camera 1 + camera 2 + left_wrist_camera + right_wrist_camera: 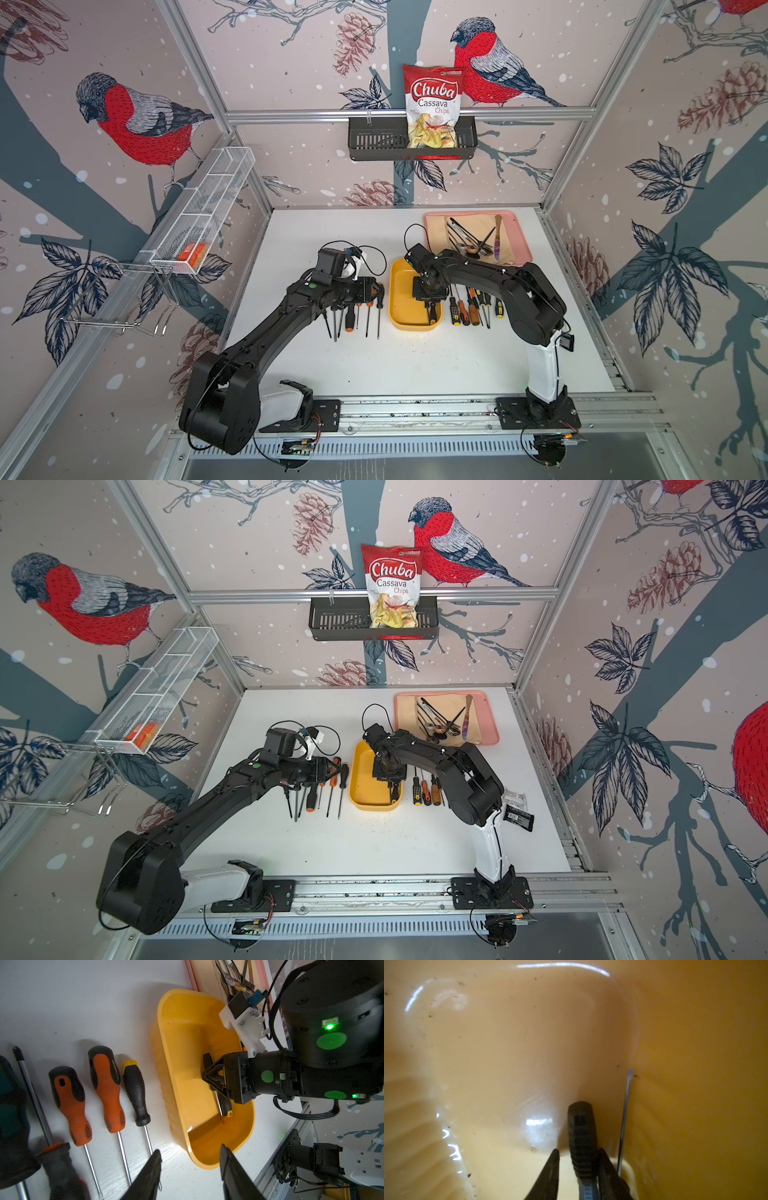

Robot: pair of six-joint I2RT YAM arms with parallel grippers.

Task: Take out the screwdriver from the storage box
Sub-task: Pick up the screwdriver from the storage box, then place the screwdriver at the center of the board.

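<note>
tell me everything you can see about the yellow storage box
The storage box is a shallow yellow tub, seemingly glossy plastic, rectangular with rounded corners, its inside speckled with dirt. It sits flat on the white table between two rows of screwdrivers, with a pink tray close to its far corner. Inside, a black-handled screwdriver lies near one long wall, beside a thin metal shaft. The right pincer reaches in, fingers on either side of that handle.

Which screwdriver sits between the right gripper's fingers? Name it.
The black ribbed-handled screwdriver inside the shallow yellow plastic storage box, straddled by the fingers of the right gripper. The screwdriver rows lie outside it, on the white table.
</note>
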